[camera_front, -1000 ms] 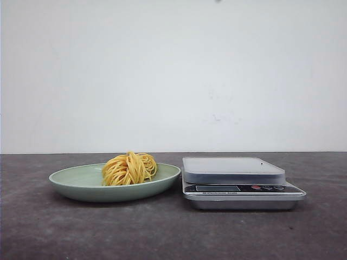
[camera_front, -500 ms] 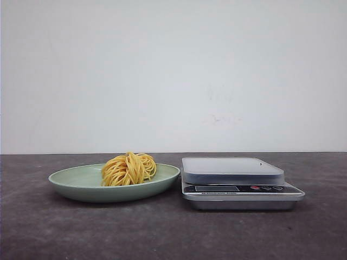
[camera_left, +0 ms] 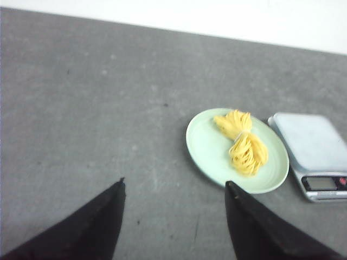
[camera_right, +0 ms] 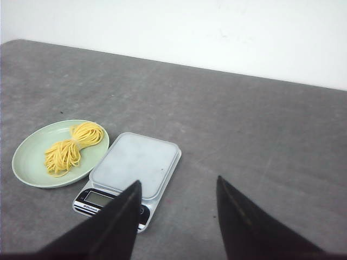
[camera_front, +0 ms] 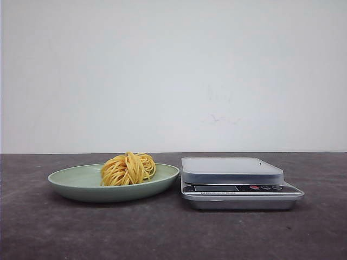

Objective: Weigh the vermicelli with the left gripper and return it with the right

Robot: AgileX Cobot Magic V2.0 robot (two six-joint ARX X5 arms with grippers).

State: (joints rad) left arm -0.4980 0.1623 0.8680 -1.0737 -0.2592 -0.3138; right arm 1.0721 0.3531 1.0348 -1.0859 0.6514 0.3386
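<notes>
A yellow bundle of vermicelli (camera_front: 129, 169) (camera_left: 243, 143) (camera_right: 69, 148) lies on a pale green plate (camera_front: 76, 184) (camera_left: 209, 149) (camera_right: 30, 157). Right beside the plate stands a silver kitchen scale (camera_front: 238, 187) (camera_left: 314, 154) (camera_right: 133, 168) with a bare platform. My left gripper (camera_left: 174, 184) hangs open above the bare table, short of the plate, holding nothing. The right gripper (camera_right: 178, 181) is open too, high above the table near the scale's front corner. Neither gripper shows in the front view.
The grey table (camera_front: 162, 233) runs back to a white wall (camera_front: 173, 76). Only the plate and the scale stand on it.
The plate and scale sit a few pixels further left in the front view than a second ago; nothing else has visibly changed.
</notes>
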